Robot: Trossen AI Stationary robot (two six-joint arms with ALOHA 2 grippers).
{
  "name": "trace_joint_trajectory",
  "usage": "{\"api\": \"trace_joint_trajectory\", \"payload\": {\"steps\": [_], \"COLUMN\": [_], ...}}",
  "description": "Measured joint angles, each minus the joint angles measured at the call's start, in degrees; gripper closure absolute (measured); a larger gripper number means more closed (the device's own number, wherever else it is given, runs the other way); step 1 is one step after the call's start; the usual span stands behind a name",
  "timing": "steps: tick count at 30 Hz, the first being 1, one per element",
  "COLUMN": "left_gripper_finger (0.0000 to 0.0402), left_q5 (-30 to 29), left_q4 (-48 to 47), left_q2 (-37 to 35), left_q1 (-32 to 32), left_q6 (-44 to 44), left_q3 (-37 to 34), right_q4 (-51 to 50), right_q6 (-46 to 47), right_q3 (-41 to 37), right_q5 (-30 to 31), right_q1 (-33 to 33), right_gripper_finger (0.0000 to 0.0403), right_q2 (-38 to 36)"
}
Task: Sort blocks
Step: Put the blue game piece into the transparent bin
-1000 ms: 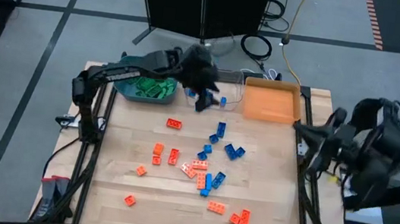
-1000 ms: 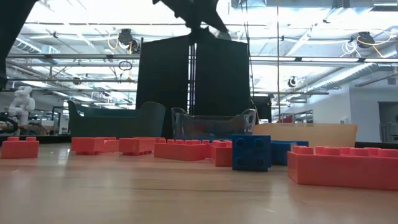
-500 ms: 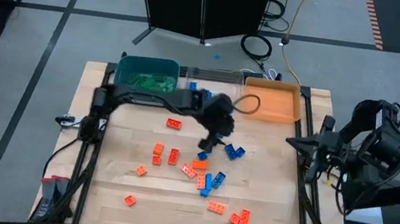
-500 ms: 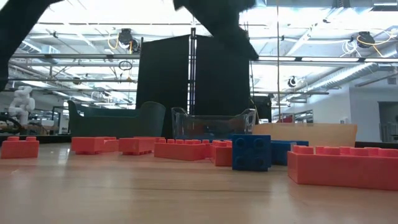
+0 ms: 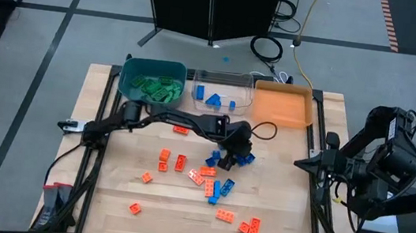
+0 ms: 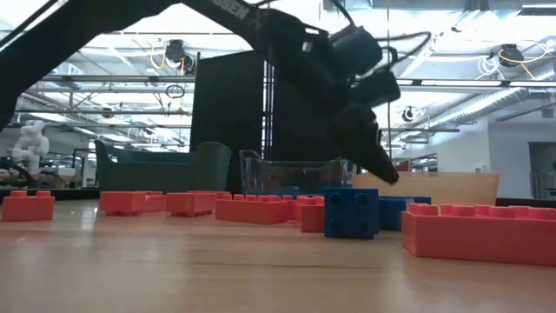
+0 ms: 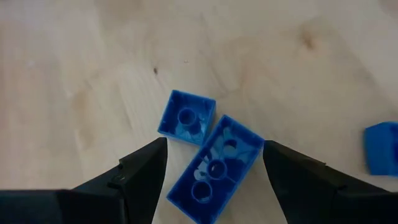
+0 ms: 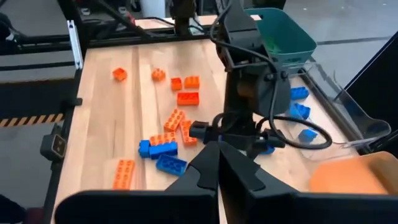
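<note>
My left gripper (image 5: 235,153) is open and hangs low over a cluster of blue blocks (image 5: 243,157) near the table's middle. In the left wrist view its fingers stand on either side of a long blue block (image 7: 214,171) that lies studs down, with a small square blue block (image 7: 186,116) beside it. Neither finger touches them. Orange-red blocks (image 5: 180,162) and more blue blocks (image 5: 216,190) lie scattered on the wood. Green blocks lie in the teal bin (image 5: 152,72) and blue ones in the clear bin (image 5: 223,77). My right gripper (image 8: 218,148) is shut and waits at the table's right edge (image 5: 321,164).
The teal, clear and orange bins (image 5: 279,117) stand in a row along the far edge. Bare wood lies at the table's left and between the bins and the block cluster. In the low view, blue (image 6: 351,213) and orange-red blocks (image 6: 478,230) sit close to the camera.
My left gripper has swung from above the clear bin at the far edge toward the table's middle and has come down over the blue blocks. My right arm has drifted slightly toward the near edge.
</note>
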Motion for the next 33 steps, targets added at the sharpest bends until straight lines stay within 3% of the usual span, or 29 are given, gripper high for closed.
{"api": "trace_joint_trajectory", "payload": {"steps": [26, 30, 33], "left_gripper_finger": [0.0132, 0.0154, 0.0194], "left_q5": [-1.04, -2.28, -2.28], "left_q4": [-2.73, -2.89, -3.05], "left_q2": [5.06, 4.79, 4.62], "left_q1": [-0.51, -0.81, -0.83], "left_q6": [-1.54, -1.81, -4.08], "left_q3": [0.45, 0.34, 0.25], "right_q4": [1.28, 1.67, 1.65], "right_q6": [0.66, 0.72, 1.06], "right_q3": [0.00, 0.00, 0.00], "right_q5": [-1.02, -1.02, -0.89], "right_q1": [0.00, 0.00, 0.00], "right_gripper_finger": [0.0402, 0.0402, 0.0402], "right_q2": [0.04, 0.19, 0.19]}}
